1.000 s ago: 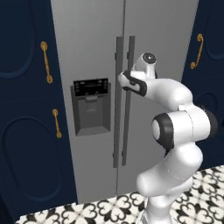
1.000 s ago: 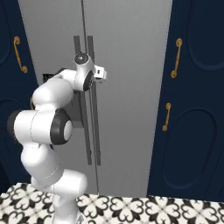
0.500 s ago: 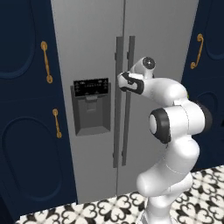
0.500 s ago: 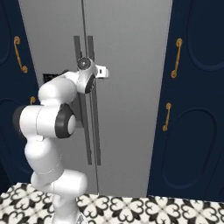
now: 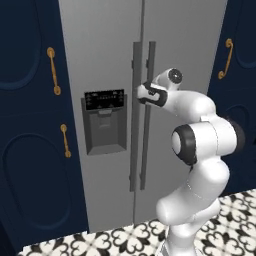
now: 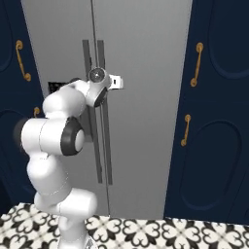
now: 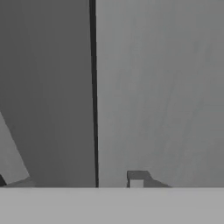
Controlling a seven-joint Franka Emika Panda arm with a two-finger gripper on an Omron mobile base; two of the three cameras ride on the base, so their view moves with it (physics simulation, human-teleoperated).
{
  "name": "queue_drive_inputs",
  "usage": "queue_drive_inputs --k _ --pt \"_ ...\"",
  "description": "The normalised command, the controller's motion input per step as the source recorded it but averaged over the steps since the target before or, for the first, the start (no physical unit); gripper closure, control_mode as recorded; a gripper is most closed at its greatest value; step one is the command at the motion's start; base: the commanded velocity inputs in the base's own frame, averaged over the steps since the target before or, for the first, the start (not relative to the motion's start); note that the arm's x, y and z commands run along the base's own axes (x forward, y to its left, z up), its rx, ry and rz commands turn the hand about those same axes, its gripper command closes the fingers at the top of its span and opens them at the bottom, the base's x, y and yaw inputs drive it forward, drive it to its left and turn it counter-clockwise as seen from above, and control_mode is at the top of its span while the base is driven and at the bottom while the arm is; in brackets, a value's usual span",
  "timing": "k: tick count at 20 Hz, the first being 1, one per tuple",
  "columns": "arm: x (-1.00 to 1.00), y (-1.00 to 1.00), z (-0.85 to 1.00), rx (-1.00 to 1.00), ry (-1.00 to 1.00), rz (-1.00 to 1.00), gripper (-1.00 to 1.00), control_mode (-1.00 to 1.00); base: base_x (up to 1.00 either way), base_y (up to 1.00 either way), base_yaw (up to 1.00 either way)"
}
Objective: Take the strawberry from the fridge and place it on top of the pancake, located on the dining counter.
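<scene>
The tall grey fridge (image 5: pixel 100 50) fills the middle of both base views, and its left door is closed, while the right one is just starting to open. My gripper (image 5: pixel 141 94) is right at the two long dark vertical handles (image 5: pixel 140 150), about level with the top of the dispenser. In the right base view the fridge (image 6: pixel 146 73) stands behind my hand, which is pressed against the handles (image 6: pixel 101 146). In the hand view the fridge door (image 7: pixel 153 87) is very close, with a dark vertical line down it. My gripper (image 7: pixel 70 181) is open, its fingertips (image 7: pixel 138 177) set wide apart. The strawberry, the pancake and the dining counter are out of view.
A black dispenser panel (image 5: pixel 104 122) sits on the left fridge door. Navy cabinets with gold handles flank the fridge on the left (image 5: pixel 30 125) and on the right (image 6: pixel 214 121). The floor (image 6: pixel 160 233) is black-and-white patterned tile.
My hand has crept a little closer to the fridge handles and the elbow has shifted slightly. The right fridge door has moved out very slightly.
</scene>
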Motion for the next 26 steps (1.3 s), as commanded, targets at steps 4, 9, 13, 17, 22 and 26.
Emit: queue_drive_inputs --k 4,9,13,17,22,26 --pt "-0.84 -0.76 0.0 0.04 0.1 -0.05 1.0 -1.0 0.0 0.0 0.0" --pt "-1.0 -0.94 0.0 0.09 0.21 -0.05 1.0 -1.0 0.0 0.0 0.0" --pt "-1.0 -1.0 0.0 0.19 0.19 -0.02 1.0 -1.0 0.0 0.0 0.0" --pt "-1.0 -1.0 -0.03 0.23 0.07 0.0 1.0 -1.0 0.0 0.0 0.0" --pt "-0.99 -1.0 -0.01 0.37 -0.08 -0.02 1.0 -1.0 0.0 0.0 0.0" --pt "-0.71 -0.38 0.31 0.03 -0.08 -0.07 -1.0 -1.0 0.0 0.0 0.0"
